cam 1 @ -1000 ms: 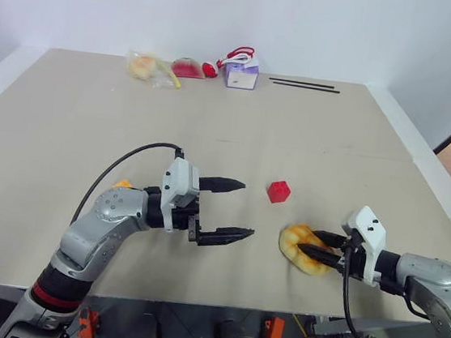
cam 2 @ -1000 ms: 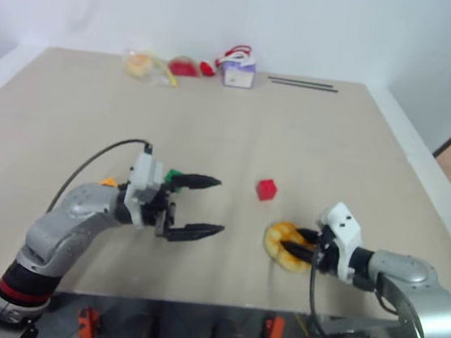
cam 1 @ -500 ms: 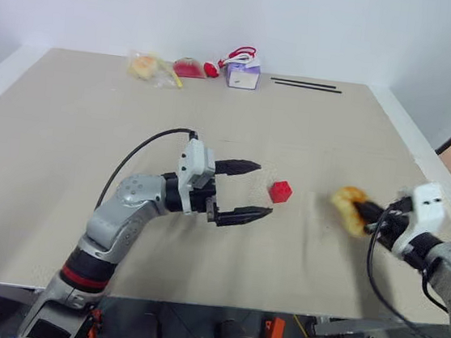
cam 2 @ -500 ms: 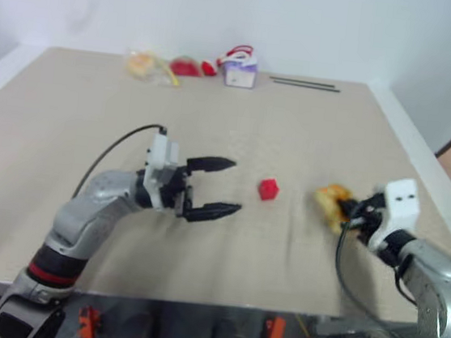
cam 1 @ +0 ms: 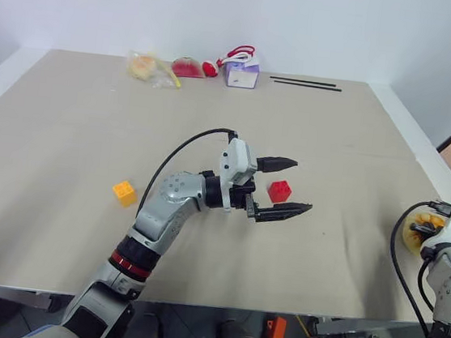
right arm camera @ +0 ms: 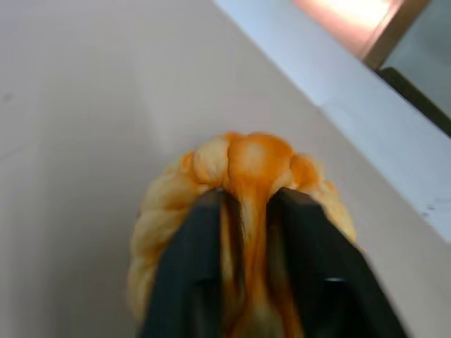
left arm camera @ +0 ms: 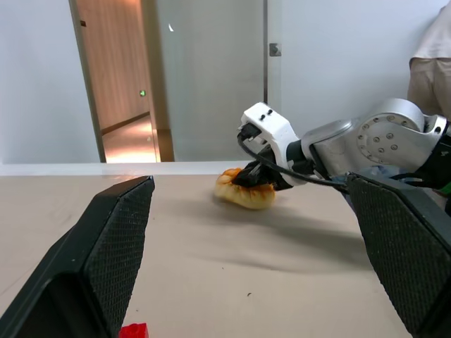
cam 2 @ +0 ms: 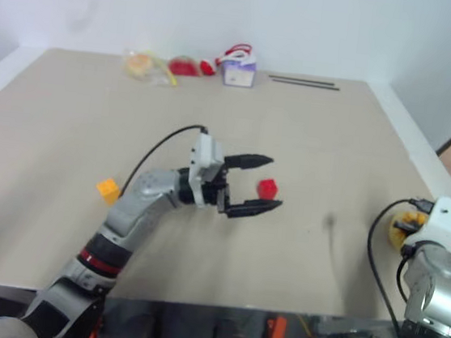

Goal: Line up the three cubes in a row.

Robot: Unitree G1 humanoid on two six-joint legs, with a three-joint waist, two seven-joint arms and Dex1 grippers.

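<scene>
A red cube (cam 1: 279, 191) lies mid-table, and a yellow-orange cube (cam 1: 124, 192) sits off to its left. My left gripper (cam 1: 301, 186) is open, its two fingers reaching past the red cube on either side; I cannot tell whether they touch it. In the left wrist view the red cube (left arm camera: 134, 331) shows low beside one finger. My right gripper (right arm camera: 246, 204) is at the table's right edge, shut on the ridge of a round yellow bun (right arm camera: 246, 158). The same bun (left arm camera: 245, 193) is held in my right gripper in the left wrist view.
Along the table's back edge lie a bagged item (cam 1: 145, 67), a red item (cam 1: 190, 69), a purple-and-white box (cam 1: 242, 75) and two black sticks (cam 1: 304, 84). The right table edge (cam 1: 421, 171) runs close to my right gripper. A person (left arm camera: 431, 63) stands beyond it.
My left gripper has moved right, and its open fingers now flank the red cube. My right gripper has carried the bun from the front middle to the table's right edge.
</scene>
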